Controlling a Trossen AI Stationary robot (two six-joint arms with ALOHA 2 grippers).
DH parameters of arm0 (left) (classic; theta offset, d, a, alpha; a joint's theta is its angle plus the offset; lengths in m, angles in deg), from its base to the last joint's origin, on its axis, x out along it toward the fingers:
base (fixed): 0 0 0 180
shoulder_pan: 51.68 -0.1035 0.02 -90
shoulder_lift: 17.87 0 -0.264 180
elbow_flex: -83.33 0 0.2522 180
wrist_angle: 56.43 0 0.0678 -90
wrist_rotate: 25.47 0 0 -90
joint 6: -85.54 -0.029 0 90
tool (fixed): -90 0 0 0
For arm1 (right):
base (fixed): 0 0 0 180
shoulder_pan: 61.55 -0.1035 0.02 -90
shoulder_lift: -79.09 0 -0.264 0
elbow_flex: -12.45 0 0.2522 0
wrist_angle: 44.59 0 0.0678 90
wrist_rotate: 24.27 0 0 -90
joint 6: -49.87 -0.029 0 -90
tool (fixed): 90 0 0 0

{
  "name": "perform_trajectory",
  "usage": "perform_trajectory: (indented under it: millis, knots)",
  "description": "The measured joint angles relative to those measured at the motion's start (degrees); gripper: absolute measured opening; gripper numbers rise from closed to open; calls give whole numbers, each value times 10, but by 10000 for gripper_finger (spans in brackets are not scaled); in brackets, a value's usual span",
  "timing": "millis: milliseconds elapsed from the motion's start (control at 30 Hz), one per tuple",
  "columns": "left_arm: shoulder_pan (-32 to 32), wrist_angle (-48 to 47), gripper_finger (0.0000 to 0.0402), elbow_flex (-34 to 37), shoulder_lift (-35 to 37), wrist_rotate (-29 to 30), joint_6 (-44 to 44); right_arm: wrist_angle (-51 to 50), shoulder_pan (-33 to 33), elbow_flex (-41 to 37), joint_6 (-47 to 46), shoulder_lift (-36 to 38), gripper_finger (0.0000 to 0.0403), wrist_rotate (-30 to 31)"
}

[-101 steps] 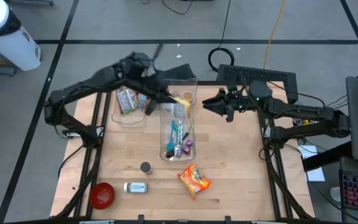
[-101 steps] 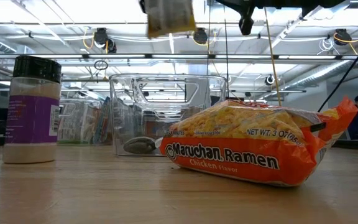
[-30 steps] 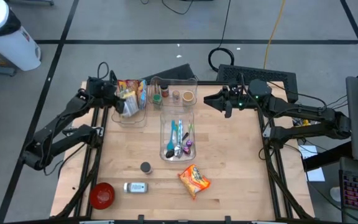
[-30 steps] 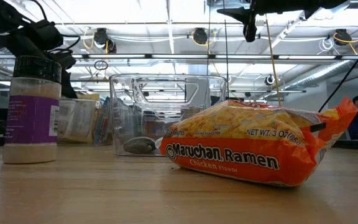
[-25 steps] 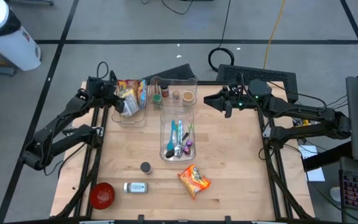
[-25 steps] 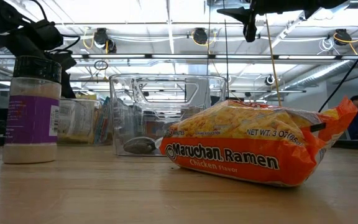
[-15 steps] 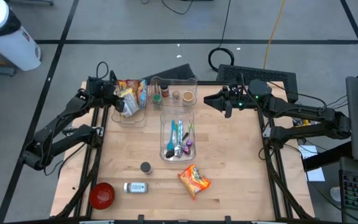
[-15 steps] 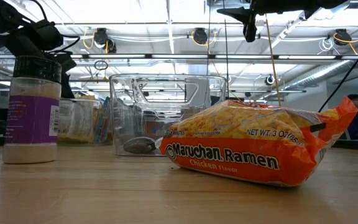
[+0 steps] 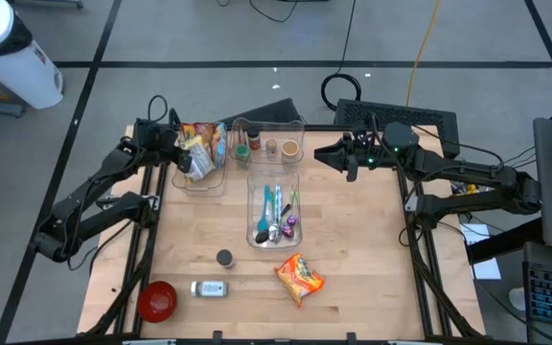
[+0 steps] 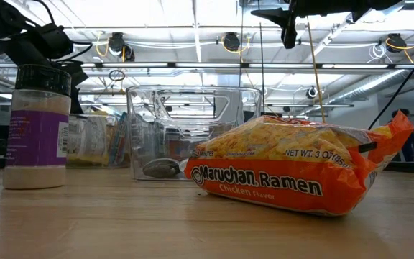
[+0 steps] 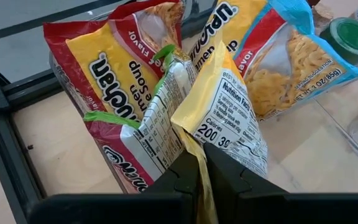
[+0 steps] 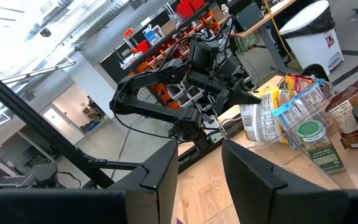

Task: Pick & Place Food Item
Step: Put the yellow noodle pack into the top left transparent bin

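At the surface's far left corner, I see my left end effector [image 11: 201, 163] clamped on a yellow packet [image 11: 225, 106] bearing a nutrition label, among ramen packs [image 11: 126, 59]; the right end effector [image 9: 322, 155] hovers, parted.

You see an orange ramen packet [image 9: 300, 276] with yellow noodles printed on it, a red bowl [image 9: 158, 300], and a jar [image 10: 37, 128] with purple label and black lid. The pale wooden worktop [image 9: 353, 249] has dark arms around.

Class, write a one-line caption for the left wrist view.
Left gripper shut on a yellow packet beside ramen packs.
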Motion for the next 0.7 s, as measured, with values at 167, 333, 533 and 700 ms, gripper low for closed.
perform_trajectory:
  millis: [167, 333, 533, 700]
  knots:
    - [0, -1, 27, 0, 0, 0, 0, 0, 0, 0, 0, 0, 115, 0]
    - [0, -4, 27, 0, 0, 0, 2, 0, 0, 0, 0, 0, 115, 0]
    - [0, -4, 26, 0, 0, -2, -3, 0, 0, 0, 0, 0, 114, 0]
    - [0, -4, 17, -1, 0, 0, -10, 0, 0, 0, 0, 0, 114, 0]
